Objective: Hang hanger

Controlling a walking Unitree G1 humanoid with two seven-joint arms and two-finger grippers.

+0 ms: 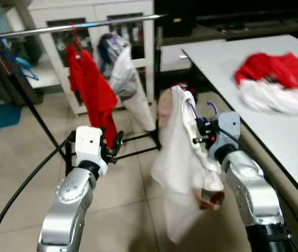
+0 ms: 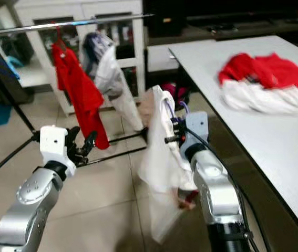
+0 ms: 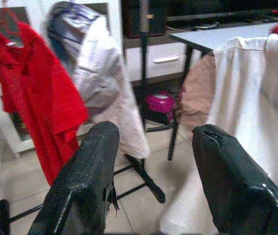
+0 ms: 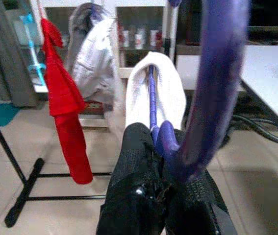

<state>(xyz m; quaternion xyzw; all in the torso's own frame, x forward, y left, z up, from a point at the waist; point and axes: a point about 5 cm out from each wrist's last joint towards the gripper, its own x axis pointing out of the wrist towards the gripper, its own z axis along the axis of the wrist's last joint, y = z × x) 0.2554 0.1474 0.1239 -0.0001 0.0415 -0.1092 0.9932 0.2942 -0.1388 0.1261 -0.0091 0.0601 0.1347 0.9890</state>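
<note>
**Below the rail: a loaded hanger yet to go up**

At about three o'clock in the left eye view, the right gripper is clenched on the purple plastic hanger, whose white cloth garment drapes down over the forearm. The silver metal clothes rail runs across at eleven o'clock, well above; a red shirt and a pale grey-white garment hang there. The risk, as I judge it, is the trailing cloth snagging the arm or brushing the hung clothes on the way up.

In the right eye view, the left gripper sits at nine o'clock, forearm raised, near the red shirt's hem.

In the left wrist view, its two black fingers stand apart, released, holding nothing.

In the right wrist view, the hanger's hook curves up at one o'clock from the shut fingers; a twist there could miss the rail.
</note>
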